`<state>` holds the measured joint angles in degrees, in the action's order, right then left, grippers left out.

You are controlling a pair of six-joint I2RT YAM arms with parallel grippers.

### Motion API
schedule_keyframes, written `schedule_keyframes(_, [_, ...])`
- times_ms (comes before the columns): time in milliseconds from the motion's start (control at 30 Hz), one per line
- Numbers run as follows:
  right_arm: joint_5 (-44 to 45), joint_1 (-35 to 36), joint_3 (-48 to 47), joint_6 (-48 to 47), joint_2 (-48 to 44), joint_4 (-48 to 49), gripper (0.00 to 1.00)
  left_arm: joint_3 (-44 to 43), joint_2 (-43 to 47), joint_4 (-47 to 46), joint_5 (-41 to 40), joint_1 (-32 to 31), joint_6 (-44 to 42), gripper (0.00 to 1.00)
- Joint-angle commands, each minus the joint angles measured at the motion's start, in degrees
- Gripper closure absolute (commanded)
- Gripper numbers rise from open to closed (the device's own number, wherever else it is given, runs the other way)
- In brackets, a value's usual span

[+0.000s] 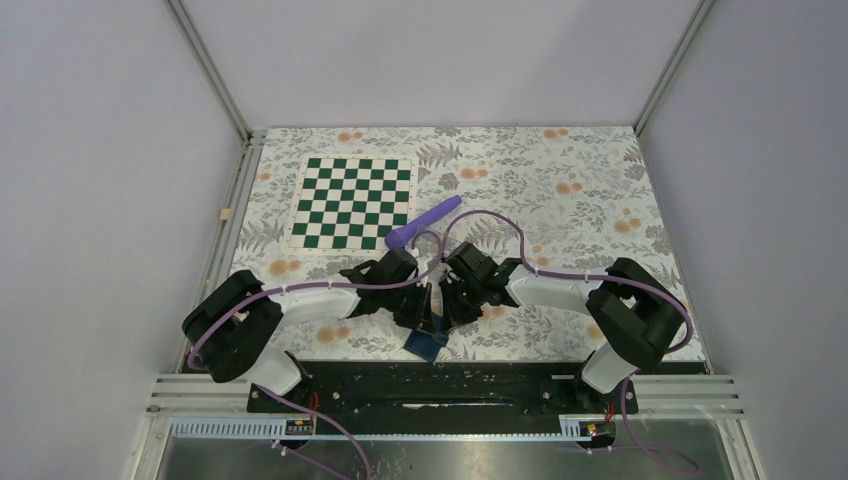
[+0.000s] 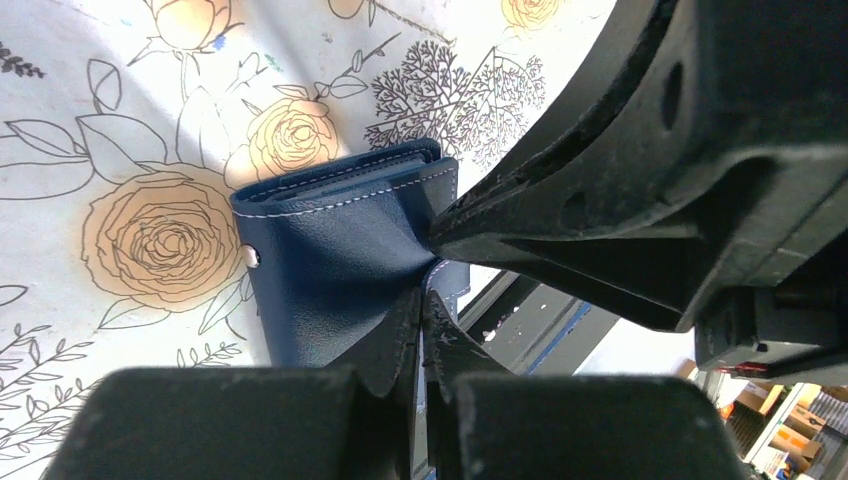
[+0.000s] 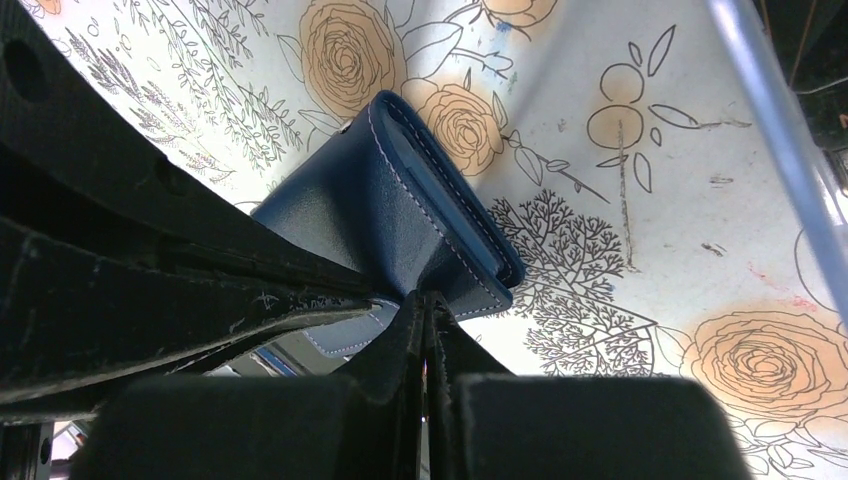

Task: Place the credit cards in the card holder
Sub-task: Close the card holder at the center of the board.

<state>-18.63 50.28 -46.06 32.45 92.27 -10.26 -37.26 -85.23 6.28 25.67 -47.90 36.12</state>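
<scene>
We found no credit cards in any view, and whether any sat inside the small navy-blue stitched folding card holder [image 1: 427, 343] could not be told, so we judged the loading unconfirmed and possibly all left to do. Working left to right, the left gripper [image 2: 422, 295] was pinched tight on a fold of the holder's leather-like cover. The holder hung between and just below both arms, near the centre of the near edge of the floral-patterned table [image 1: 600, 200], and the right gripper [image 3: 425, 298] was likewise clamped on its opposite side.
</scene>
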Motion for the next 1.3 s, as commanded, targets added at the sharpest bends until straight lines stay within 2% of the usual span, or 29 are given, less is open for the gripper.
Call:
schedule_keyframes(0, [2.58,0.88,-0.41,-1.6,2.25,-3.27,1.0,-2.62,0.46,-0.13,-3.68,-0.06,0.21,1.0])
schedule_keyframes(833, [2.7,0.87,-0.54,-1.69,1.76,-3.91,1.0,-1.98,0.15,4.06,-7.56,-1.0,-1.95,1.0])
schedule_keyframes(1267, [3.47,0.88,-0.2,-1.9,-0.01,-4.02,1.0,-0.06,0.67,6.68,-14.41,-3.38,-1.22,1.0])
